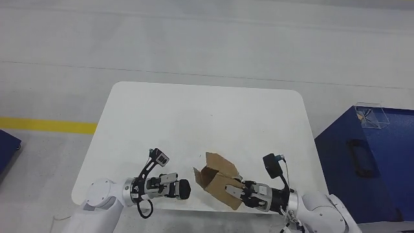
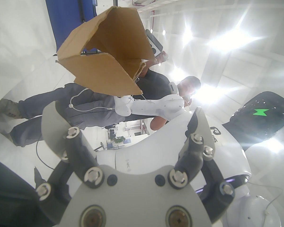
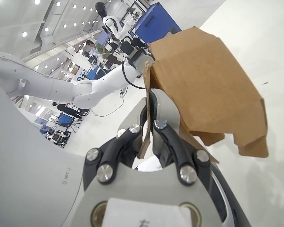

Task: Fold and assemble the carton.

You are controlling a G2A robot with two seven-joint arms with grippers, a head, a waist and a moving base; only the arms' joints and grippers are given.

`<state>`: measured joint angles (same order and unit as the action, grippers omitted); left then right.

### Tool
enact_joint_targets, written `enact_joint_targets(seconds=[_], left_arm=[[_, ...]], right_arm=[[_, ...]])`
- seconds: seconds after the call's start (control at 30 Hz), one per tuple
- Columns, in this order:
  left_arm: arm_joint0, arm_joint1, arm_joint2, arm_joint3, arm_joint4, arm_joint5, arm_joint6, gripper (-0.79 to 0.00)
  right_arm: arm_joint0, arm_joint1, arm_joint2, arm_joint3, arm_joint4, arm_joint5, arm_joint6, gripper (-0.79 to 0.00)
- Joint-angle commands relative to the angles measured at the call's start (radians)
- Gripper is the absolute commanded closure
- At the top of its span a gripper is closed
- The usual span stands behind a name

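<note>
A brown cardboard carton [image 1: 217, 180] is held partly unfolded just above the near edge of the white table [image 1: 194, 116], its open end facing the left arm. My right gripper [image 1: 246, 196] is shut on the carton, pinching one thin flap [image 3: 147, 109] between its fingers [image 3: 156, 105], with the carton's body [image 3: 203, 81] spreading beyond them. My left gripper [image 1: 183, 189] sits a short way left of the carton, apart from it. In the left wrist view the left gripper [image 2: 123, 121] is open and holds nothing, and the carton [image 2: 108, 55] hangs ahead of it with its flaps splayed.
A blue cabinet [image 1: 362, 162] stands off the table's right side, with a clear plastic box [image 1: 370, 114] on top. The far part of the table is bare white surface. A yellow floor line [image 1: 45, 125] runs left of the table.
</note>
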<state>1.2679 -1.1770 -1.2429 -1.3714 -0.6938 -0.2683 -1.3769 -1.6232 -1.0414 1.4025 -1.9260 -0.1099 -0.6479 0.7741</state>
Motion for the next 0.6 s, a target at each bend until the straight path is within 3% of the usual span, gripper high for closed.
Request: enact_joint_targets(seconds=[0.0,0.1,0.3,0.37,0.57], left_arm=[[0.001,0.001,0.001,-0.009,0.019,0.006,0.018,-0.785],[-0.003,0.014,-0.016,-0.068,0.175,0.054,0.091,-0.785],[0.04,0.053,-0.081,-0.29,0.486,0.219,0.113,-0.785],[0.062,0.059,-0.105,-0.344,0.53,0.235,0.162,-0.785],[0.062,0.059,-0.105,-0.344,0.53,0.235,0.162,-0.785]], right_arm=[[-0.002,0.0,-0.004,0.001,0.005,0.004,0.0,0.0],[0.005,0.003,-0.018,0.011,0.069,0.043,0.038,0.0],[0.04,0.013,-0.03,0.063,0.25,0.123,0.191,0.0],[0.058,0.016,-0.03,0.079,0.283,0.139,0.226,0.0],[0.061,0.016,-0.03,0.082,0.285,0.138,0.23,0.0]])
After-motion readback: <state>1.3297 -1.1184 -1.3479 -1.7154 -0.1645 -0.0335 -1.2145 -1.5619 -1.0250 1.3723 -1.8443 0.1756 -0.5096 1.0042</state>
